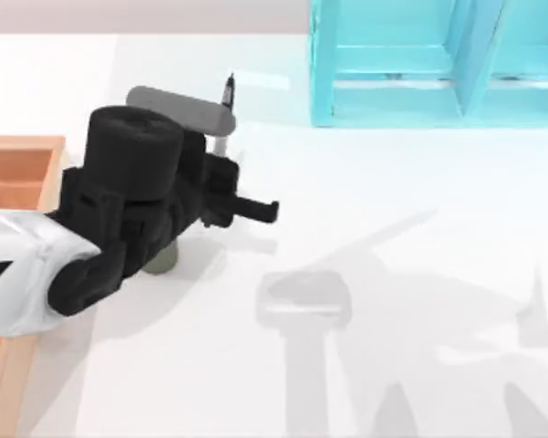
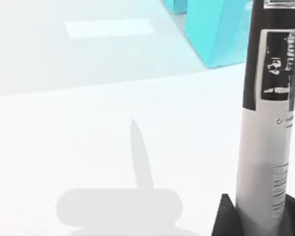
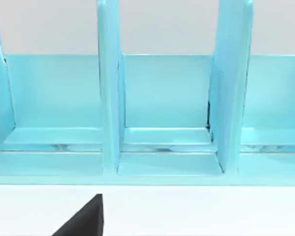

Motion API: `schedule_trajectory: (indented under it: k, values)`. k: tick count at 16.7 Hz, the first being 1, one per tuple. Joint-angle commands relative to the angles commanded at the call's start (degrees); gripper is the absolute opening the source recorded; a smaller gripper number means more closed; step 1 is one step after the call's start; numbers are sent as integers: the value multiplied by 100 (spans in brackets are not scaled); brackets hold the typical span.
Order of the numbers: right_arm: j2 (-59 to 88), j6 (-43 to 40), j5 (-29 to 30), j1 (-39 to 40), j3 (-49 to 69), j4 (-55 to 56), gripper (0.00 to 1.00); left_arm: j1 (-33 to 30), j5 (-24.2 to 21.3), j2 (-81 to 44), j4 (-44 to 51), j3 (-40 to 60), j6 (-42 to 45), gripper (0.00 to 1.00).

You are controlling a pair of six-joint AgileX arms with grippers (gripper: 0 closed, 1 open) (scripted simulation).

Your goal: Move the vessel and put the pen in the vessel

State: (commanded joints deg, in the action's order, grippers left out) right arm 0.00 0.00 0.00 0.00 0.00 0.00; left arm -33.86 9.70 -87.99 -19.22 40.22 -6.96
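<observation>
My left gripper (image 1: 217, 161) hangs above the table's left half, shut on the pen (image 1: 224, 117). The pen is a slim black marker with a grey-white band, and its tapered tip points toward the far edge. In the left wrist view the pen (image 2: 265, 123) rises from between the dark fingertips (image 2: 227, 216). The vessel (image 1: 162, 261) is a dark olive-green cup on the table. It is mostly hidden beneath my left arm, with just a sliver of its side showing. In the right wrist view, one dark finger (image 3: 83, 221) of my right gripper faces the shelf.
A wooden tray (image 1: 18, 155) lies at the table's left edge. A turquoise shelf (image 1: 392, 73) with upright dividers (image 3: 110, 98) stands at the back right, and its corner (image 2: 221, 34) is seen past the pen. Arm shadows fall on the white table's right half.
</observation>
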Motion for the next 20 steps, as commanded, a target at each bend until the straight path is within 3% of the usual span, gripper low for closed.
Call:
schedule_trajectory:
  k: [6,10,20]
  values:
    - [0,0,0,0,0,0,100,598,-250,1212,-3181,-2057,546,0]
    - [0,0,0,0,0,0,100,848,-388,1742,-4524,-2884,796,0]
    - [0,0,0,0,0,0,100,913,-444,1794,-5021,-3053,882,0]
